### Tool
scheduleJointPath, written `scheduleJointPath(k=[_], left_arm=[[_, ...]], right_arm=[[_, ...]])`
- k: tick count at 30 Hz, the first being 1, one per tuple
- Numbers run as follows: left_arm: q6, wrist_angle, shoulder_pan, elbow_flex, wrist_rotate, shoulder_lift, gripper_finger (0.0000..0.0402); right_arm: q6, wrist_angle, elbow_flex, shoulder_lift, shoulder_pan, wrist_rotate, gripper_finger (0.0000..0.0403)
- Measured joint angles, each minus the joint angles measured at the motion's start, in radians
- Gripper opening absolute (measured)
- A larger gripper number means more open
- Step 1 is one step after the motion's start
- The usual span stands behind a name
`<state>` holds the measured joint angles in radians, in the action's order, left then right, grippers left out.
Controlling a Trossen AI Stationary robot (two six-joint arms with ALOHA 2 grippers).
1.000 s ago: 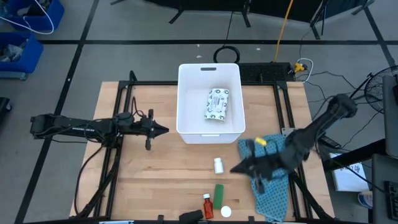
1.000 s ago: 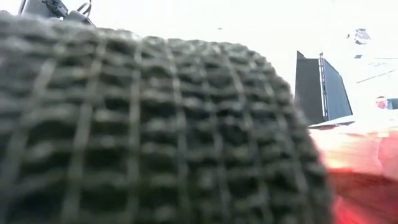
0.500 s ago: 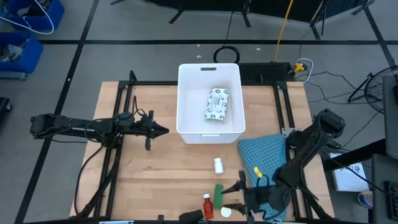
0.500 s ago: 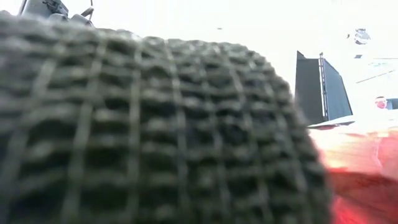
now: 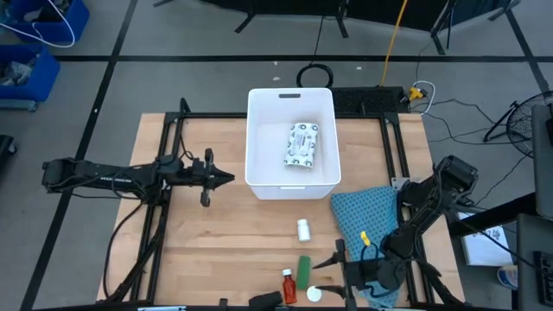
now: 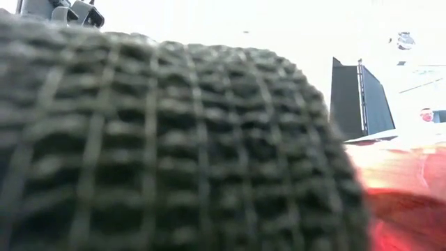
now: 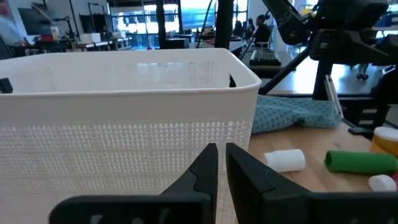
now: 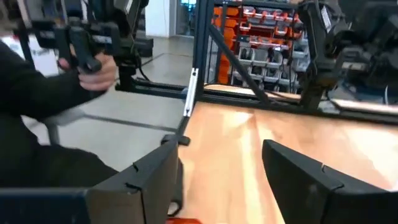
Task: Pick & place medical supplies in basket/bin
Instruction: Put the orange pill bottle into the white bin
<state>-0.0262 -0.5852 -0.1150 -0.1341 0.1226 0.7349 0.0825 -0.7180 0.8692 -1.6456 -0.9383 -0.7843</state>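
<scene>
Supplies lie along the near edge of the surface (image 5: 216, 250), and my right gripper (image 5: 331, 269) hovers well above them with its fingers (image 8: 311, 180) spread wide and holding nothing. Below it sit an upright orange bottle with a white lid, the orange-red bottle (image 5: 288, 286) and the green stick-shaped box (image 5: 304, 267). At the very near edge, left of the orange-red bottle, lies the black oblong piece (image 5: 266, 299). My right arm stretches over the teal-blue cloth (image 5: 367, 229), which is spread on the right side of the surface.

A little farther in, a small white bottle (image 5: 303, 229) stands alone, apart from the near cluster and short of the basket.

Over on the left, my left gripper (image 5: 226, 179) waits above the surface, pointing at the basket's left wall, its fingers (image 7: 205, 171) nearly together with only a narrow slit between them, empty.

Farther still, the white basket (image 5: 259, 147) sits at the far middle of the surface, its handle slot in the far short end. Inside it lies the flat white packet with dark speckled print (image 5: 302, 144), resting on the basket's floor towards the right wall.

In the low view a dark ribbed mass fills almost everything, and I cannot tell what it is.
</scene>
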Motion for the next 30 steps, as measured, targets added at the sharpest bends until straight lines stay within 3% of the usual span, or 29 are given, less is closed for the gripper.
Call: scheduleJointPath(k=[8,21,30], left_arm=[[-0.003,0.007,0.000,0.000,-0.001,0.000,0.0035],[0.038,0.015,0.000,0.000,-0.028,0.000,0.0035],[0.043,0.036,0.000,0.000,-0.027,0.000,0.0035]], right_arm=[[0.078,-0.035,0.034,-0.096,-0.062,-0.082,0.0236],[0.242,0.004,0.143,-0.240,-0.059,-0.079,0.0247],[0.479,0.188,0.142,-0.244,-0.126,-0.131,0.0290]])
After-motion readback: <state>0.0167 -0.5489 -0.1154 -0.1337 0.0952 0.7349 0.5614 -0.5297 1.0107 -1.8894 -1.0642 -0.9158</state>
